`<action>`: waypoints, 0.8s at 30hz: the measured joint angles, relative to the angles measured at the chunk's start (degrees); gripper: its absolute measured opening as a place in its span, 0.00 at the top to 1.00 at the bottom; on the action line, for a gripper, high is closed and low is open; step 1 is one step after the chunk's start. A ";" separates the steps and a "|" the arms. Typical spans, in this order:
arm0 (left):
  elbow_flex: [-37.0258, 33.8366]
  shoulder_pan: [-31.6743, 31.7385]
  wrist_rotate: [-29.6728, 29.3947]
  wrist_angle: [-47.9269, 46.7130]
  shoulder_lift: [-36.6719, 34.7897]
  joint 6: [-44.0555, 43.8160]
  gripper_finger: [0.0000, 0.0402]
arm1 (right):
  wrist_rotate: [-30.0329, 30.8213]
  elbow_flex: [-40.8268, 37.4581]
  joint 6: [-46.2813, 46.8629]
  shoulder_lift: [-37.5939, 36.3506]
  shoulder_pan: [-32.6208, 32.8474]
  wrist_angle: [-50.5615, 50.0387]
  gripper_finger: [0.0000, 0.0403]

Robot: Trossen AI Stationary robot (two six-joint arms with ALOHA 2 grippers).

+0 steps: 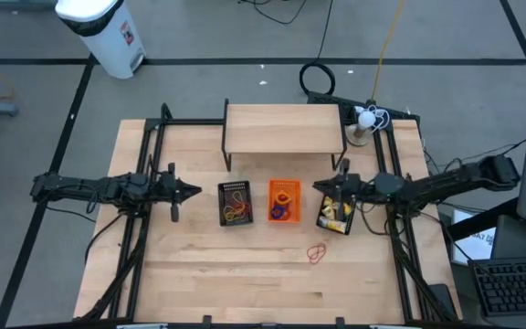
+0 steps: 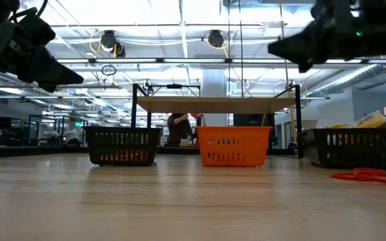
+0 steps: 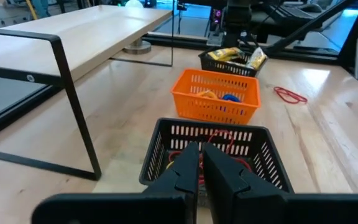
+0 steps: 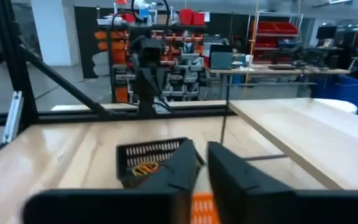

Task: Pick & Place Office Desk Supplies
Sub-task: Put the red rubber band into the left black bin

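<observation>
Three small trays stand in a row at mid-table. The left black mesh tray (image 1: pixel 236 203) holds red and orange rubber bands. Small rings lie in the orange tray (image 1: pixel 284 201), and yellow pieces fill the right black mesh tray (image 1: pixel 336 215). Red rubber bands (image 1: pixel 316 253) lie loose on the table nearer the front edge. My left gripper (image 1: pixel 194 191) hovers shut, left of the left black tray (image 3: pixel 213 155), above table height. My right gripper (image 1: pixel 318 187) hangs shut over the right tray's far left corner, with nothing visible between its fingers (image 4: pixel 229 168).
A low wooden shelf on black legs (image 1: pixel 284 128) stands behind the trays. A small white object on a round base (image 1: pixel 363 119) sits at the far right corner. Bare tabletop (image 1: pixel 245 274) runs along the near edge, except where the red bands (image 2: pixel 364 176) lie.
</observation>
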 joint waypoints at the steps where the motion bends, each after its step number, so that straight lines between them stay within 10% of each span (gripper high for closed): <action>1: 0.00 0.00 0.00 0.04 0.00 -0.02 0.96 | -0.48 -1.17 -0.66 -1.59 0.15 0.20 0.97; 24: 1.79 0.00 -0.24 -7.28 -4.27 0.06 0.97 | -5.81 -9.68 -2.22 -21.04 -0.13 1.11 1.00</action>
